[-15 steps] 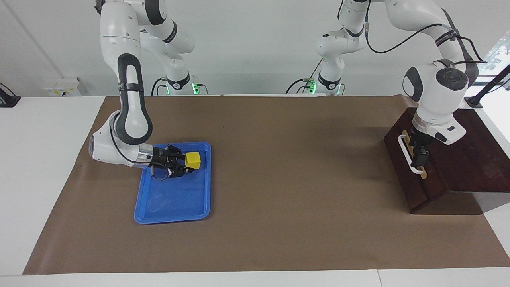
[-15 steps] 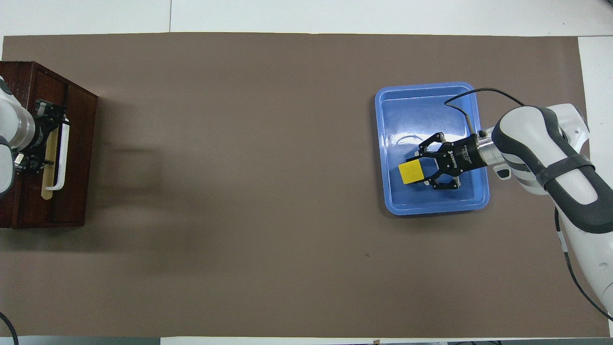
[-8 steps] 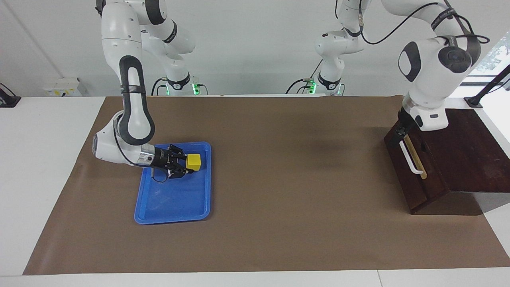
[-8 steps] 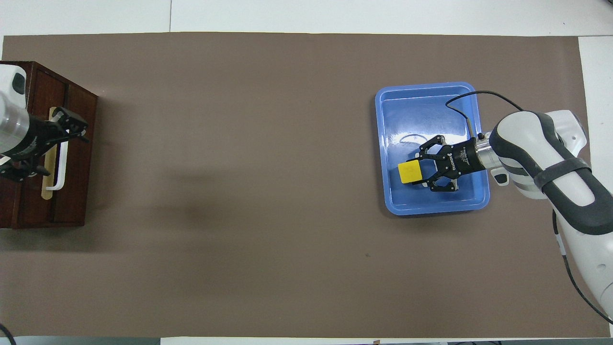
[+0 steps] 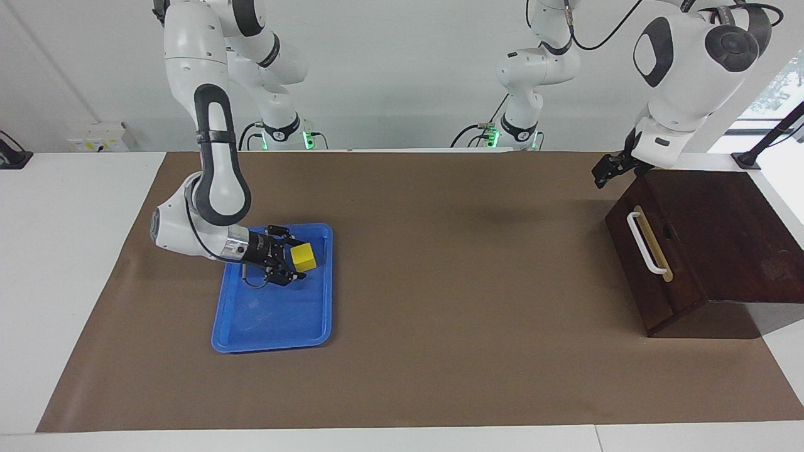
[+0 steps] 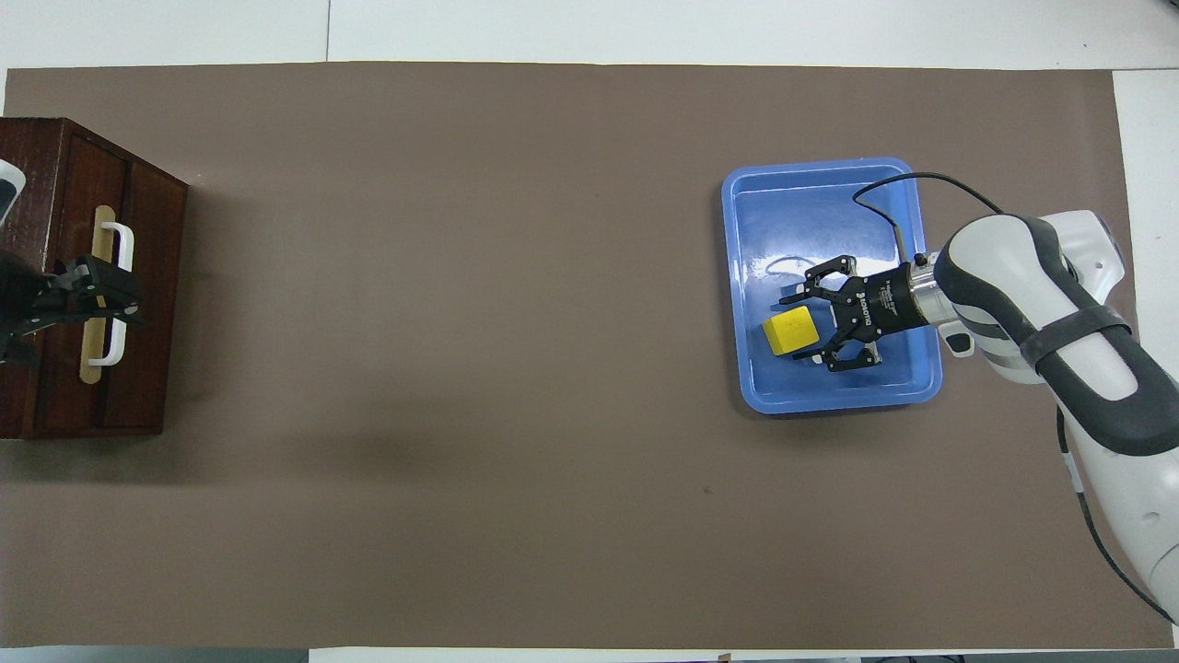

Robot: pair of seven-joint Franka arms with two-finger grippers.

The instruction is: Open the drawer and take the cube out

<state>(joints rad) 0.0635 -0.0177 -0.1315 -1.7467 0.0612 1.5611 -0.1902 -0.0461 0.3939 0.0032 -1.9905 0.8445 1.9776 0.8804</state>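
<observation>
The yellow cube (image 5: pixel 303 257) (image 6: pixel 790 331) lies tilted in the blue tray (image 5: pixel 270 323) (image 6: pixel 820 189) at the right arm's end of the table. My right gripper (image 5: pixel 295 267) (image 6: pixel 799 329) lies low in the tray, open, with its fingers on either side of the cube. The drawer (image 5: pixel 634 263) (image 6: pixel 152 304) of the dark wooden box is shut, and its white handle (image 5: pixel 650 245) (image 6: pixel 122 241) is free. My left gripper (image 5: pixel 606 168) (image 6: pixel 97 295) is raised in the air above the drawer front and touches nothing.
The dark wooden box (image 5: pixel 735 238) stands at the left arm's end of a brown mat (image 5: pixel 452 282). White table edges border the mat.
My left gripper has lifted off the drawer handle and risen clear of the box. The cube has tilted and sunk slightly in the tray. The drawer has stayed shut.
</observation>
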